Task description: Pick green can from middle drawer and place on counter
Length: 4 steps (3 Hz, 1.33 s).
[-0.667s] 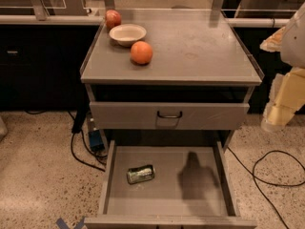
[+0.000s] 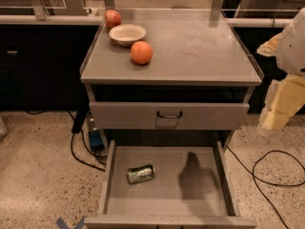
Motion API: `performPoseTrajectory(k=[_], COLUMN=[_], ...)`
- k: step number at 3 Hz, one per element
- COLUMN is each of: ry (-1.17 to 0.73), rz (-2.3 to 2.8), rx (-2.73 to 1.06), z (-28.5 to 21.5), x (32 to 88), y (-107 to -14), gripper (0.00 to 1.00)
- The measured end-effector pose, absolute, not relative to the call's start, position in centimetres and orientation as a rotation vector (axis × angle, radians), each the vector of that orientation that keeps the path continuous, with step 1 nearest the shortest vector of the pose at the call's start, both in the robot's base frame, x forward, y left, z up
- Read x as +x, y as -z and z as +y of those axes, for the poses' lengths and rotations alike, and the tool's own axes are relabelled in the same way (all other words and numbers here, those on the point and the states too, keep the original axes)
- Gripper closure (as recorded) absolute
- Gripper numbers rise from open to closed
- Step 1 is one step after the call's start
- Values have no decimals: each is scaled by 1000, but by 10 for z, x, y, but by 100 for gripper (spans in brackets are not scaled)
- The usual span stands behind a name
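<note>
The green can lies on its side on the floor of the open middle drawer, left of centre. The counter is the flat grey top of the cabinet above it. My gripper, cream-yellow below a white arm part, hangs at the right edge of the camera view. It is beside the cabinet's right side above the height of the counter, well above and to the right of the can. Its shadow falls on the right half of the drawer floor. It holds nothing that I can see.
On the counter's back left stand an orange fruit, a white bowl and a red fruit. The closed upper drawer front with a black handle overhangs the drawer's rear. Black cables lie on the speckled floor.
</note>
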<state>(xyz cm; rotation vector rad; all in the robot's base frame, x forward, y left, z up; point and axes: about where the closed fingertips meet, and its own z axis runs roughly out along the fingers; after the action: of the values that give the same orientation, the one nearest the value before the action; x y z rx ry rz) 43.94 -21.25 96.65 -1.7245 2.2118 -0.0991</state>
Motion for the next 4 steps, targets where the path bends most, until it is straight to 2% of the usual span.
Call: performPoseTrajectory(k=[3,4], ry=[9,-86], rz=[2108,2139], rx=[-1830,-1833], z=[-164,-149], x=[448,456], y=[-870,-793], gripper=[0,0])
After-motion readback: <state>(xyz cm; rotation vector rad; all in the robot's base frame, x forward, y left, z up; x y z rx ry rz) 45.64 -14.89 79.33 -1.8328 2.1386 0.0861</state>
